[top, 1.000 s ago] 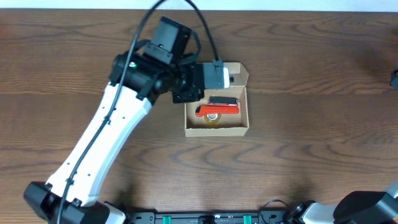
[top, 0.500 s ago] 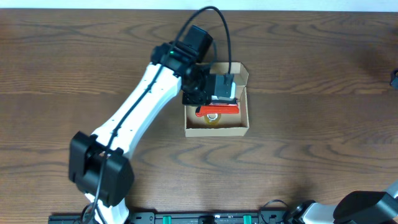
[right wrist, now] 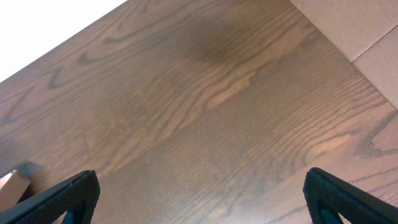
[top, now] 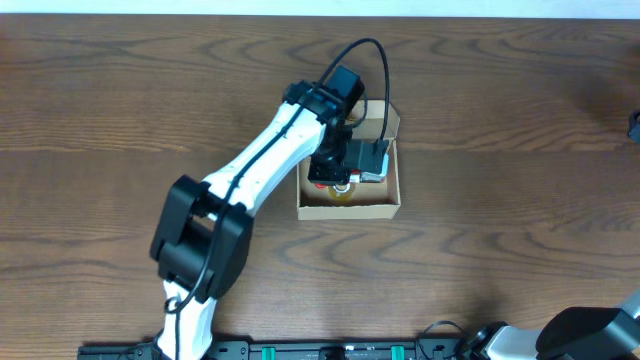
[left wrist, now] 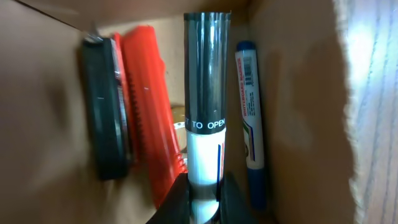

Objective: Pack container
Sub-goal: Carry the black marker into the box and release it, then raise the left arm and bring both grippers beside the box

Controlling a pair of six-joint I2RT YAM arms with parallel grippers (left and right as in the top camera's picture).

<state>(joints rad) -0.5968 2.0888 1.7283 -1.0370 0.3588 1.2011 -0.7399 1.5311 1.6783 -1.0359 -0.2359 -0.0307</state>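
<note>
The container [top: 350, 210] is a small tan cardboard box with its flap [top: 386, 117] open at the far side. My left gripper [top: 352, 160] reaches down into it. In the left wrist view the left gripper [left wrist: 206, 202] is shut on a marker [left wrist: 207, 93] with a black cap and a white body, held inside the box. A blue marker [left wrist: 252, 124] lies beside it along the box wall [left wrist: 298, 112]. On the other side lie a red tool [left wrist: 146, 106] and a black object [left wrist: 109, 112]. My right gripper [right wrist: 202, 193] is open over bare table.
A yellowish tape roll [top: 343, 191] shows in the box under the left arm. Dark wooden table [top: 500, 230] lies around the box. Part of the right arm's base [top: 600, 335] sits at the near right edge. Tan cardboard [right wrist: 367, 37] shows in the right wrist view's corner.
The left arm has swung to the right and brought the held marker down into the box. The right gripper has not moved.
</note>
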